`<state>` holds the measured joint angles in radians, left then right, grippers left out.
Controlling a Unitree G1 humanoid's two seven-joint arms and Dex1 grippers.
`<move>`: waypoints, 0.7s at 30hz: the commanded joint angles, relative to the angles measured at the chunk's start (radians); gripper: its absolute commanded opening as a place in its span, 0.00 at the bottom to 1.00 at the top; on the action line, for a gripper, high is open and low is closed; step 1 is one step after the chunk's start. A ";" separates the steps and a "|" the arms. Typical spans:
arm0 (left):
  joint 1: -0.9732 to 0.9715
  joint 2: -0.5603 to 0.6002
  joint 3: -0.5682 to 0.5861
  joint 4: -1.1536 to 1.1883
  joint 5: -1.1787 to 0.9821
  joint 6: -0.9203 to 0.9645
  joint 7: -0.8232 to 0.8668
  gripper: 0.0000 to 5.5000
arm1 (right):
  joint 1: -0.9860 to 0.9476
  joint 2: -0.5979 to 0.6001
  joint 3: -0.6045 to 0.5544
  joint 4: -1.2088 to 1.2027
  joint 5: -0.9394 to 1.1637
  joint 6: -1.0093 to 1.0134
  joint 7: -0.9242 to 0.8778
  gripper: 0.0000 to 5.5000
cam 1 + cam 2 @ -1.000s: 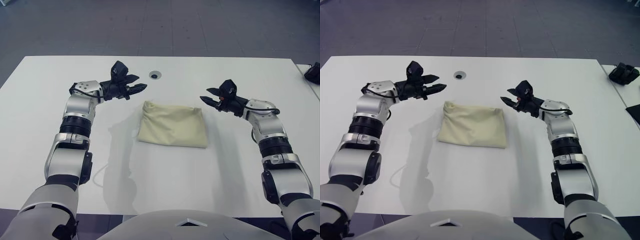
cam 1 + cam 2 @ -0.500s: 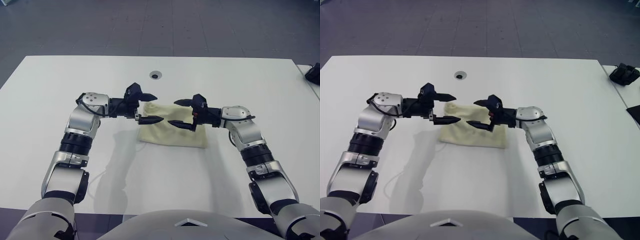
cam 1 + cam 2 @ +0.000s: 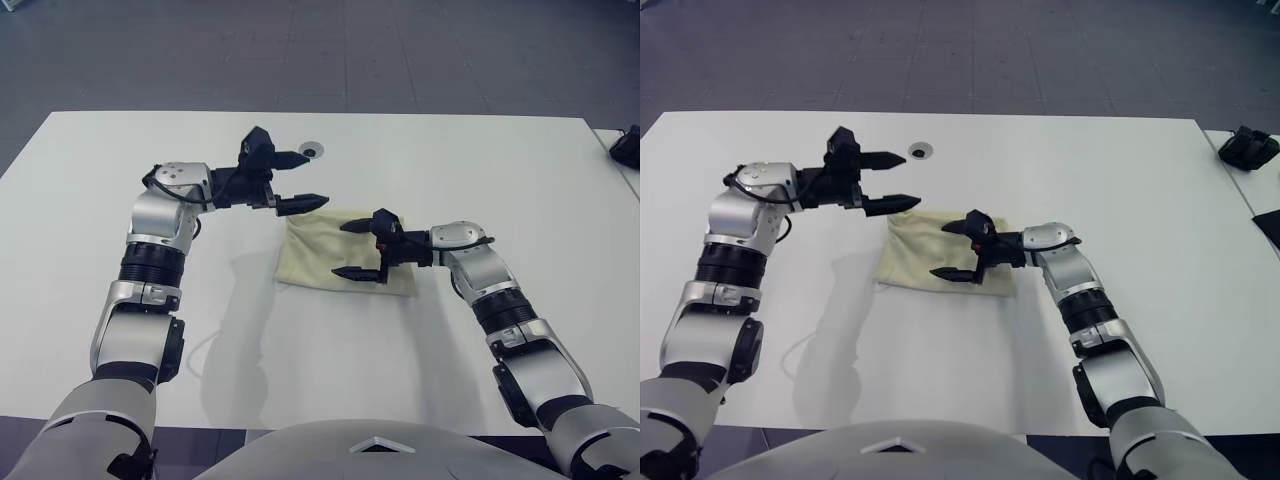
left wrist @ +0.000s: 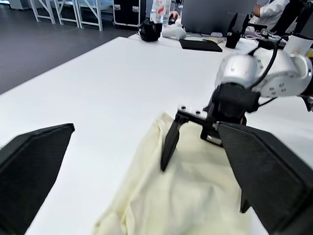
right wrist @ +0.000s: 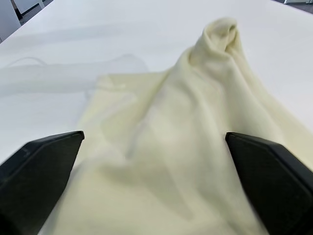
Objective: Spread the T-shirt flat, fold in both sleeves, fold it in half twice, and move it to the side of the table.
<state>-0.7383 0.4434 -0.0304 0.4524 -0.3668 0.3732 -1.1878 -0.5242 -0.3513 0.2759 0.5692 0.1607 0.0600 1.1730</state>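
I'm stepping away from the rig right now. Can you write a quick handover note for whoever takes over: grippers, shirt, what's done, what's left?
Left gripper: open and empty, held above the table near the T-shirt's far left corner.
Right gripper: open and empty, over the T-shirt's right half, pointing toward the robot's left. Contact with the cloth cannot be told.
T-shirt: a compact, slightly lumpy folded packet in the middle of the table.
Done: the folding looks finished.
Left: grasp the packet and move it to the side of the table.
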 commanded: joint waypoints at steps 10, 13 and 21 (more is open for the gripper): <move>0.184 -0.018 0.167 -0.381 -0.103 0.164 0.297 0.98 | 0.229 -0.172 -0.285 0.598 -0.036 -0.181 -0.751 0.98; 0.297 -0.090 0.164 -0.522 -0.056 0.226 0.511 0.98 | 0.339 -0.178 -0.402 0.578 0.061 -0.093 -0.887 0.98; 0.482 -0.207 0.200 -0.677 0.065 0.286 0.914 0.98 | 0.658 -0.066 -0.467 0.141 0.183 0.116 -1.004 0.98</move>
<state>-0.3395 0.2653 0.1385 -0.1232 -0.3704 0.6014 -0.4272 -0.2112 -0.5481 -0.2159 0.7693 0.3499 -0.1742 0.2676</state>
